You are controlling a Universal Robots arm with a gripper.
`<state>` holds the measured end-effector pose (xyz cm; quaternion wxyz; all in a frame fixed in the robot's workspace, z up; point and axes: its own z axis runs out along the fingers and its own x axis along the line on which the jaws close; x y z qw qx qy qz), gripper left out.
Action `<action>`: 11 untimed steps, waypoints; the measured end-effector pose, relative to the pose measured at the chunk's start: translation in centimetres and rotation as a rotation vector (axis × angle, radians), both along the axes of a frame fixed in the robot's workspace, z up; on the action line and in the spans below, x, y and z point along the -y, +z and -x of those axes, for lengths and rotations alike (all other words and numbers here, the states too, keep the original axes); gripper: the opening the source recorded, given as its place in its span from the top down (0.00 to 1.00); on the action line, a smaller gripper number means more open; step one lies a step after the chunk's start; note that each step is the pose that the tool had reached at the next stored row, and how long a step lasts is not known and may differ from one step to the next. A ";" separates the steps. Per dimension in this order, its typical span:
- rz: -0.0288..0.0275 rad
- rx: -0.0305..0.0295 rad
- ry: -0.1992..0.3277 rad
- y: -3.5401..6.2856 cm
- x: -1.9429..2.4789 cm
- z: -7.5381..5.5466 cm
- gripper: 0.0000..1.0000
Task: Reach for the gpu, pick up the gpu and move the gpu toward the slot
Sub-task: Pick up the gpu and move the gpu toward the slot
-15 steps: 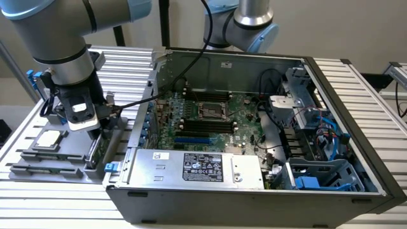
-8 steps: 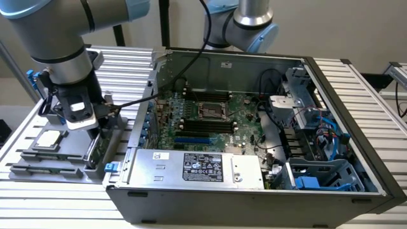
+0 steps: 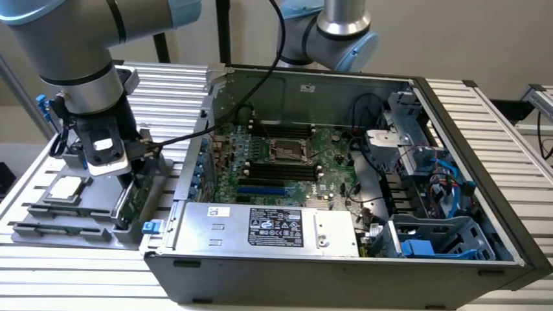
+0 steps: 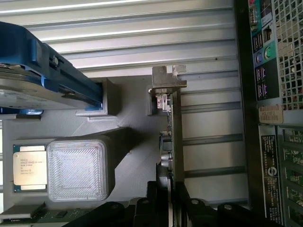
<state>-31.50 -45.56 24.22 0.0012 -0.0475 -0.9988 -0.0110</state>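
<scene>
Your pincer (image 4: 169, 201) sits astride the top edge of the gpu (image 4: 177, 142); you cannot tell whether it pinches yet. The card stands on edge in the grey holder (image 3: 87, 230), open to a grasp from above, at the exterior view's left of the computer case (image 3: 259, 278).

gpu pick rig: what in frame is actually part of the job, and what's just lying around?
Job: gpu, standing on edge in the grey holder; gripper at it; motherboard in the open case.
Lying about: processor chip; hard drive with blue rails; power supply.
</scene>
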 end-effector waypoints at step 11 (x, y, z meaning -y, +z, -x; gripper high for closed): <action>0.0001 0.0002 0.016 0.00 0.00 0.0 0.74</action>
